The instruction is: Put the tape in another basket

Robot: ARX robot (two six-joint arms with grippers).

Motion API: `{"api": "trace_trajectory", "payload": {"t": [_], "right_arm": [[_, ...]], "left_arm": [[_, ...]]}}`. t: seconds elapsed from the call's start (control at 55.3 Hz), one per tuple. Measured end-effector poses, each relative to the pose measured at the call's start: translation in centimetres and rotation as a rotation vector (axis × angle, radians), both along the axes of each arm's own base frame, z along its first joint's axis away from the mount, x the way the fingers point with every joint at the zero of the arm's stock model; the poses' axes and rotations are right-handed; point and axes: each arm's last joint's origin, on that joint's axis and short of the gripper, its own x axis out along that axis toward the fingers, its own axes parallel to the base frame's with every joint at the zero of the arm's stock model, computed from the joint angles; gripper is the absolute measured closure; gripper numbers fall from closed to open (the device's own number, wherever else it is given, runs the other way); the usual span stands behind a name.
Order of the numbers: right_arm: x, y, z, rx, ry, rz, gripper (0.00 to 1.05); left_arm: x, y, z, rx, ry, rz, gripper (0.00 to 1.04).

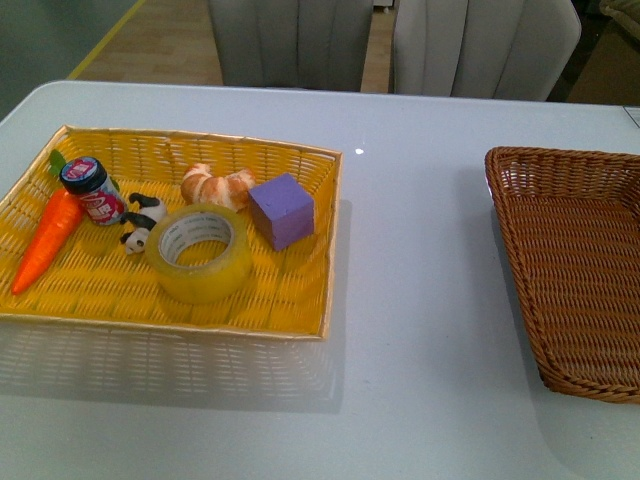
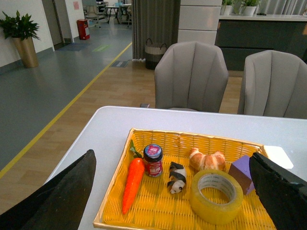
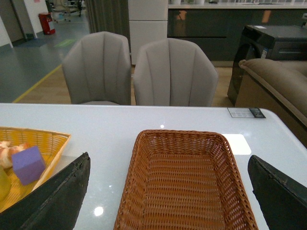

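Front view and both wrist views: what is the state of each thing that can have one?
tape: lying flat in yellow basket, ungripped
brown basket: empty
jar: upright, capped
left gripper: open, holding nothing
right gripper: open, holding nothing

Toward the left edge of the white table [image 1: 420,230]: a bright yellow woven basket [image 1: 90,290]. Inside, nearest that edge, a toy carrot [image 1: 48,240] (green leaves pointing at the far edge). Just beside it a small jar [image 1: 92,190] with blue lid and red label, then a panda figure [image 1: 142,222], a croissant [image 1: 215,185], a purple cube [image 1: 282,210]. Beyond the far edge, two grey chairs [image 1: 290,40].
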Motion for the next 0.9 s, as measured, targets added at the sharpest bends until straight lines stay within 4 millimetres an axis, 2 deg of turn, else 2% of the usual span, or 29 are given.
{"api": "trace_trajectory", "payload": {"t": [0.905], "right_arm": [[0.0,0.0,-0.01,0.0,0.001,0.001,0.09]], "left_arm": [[0.0,0.0,0.0,0.0,0.0,0.0,0.09]]}}
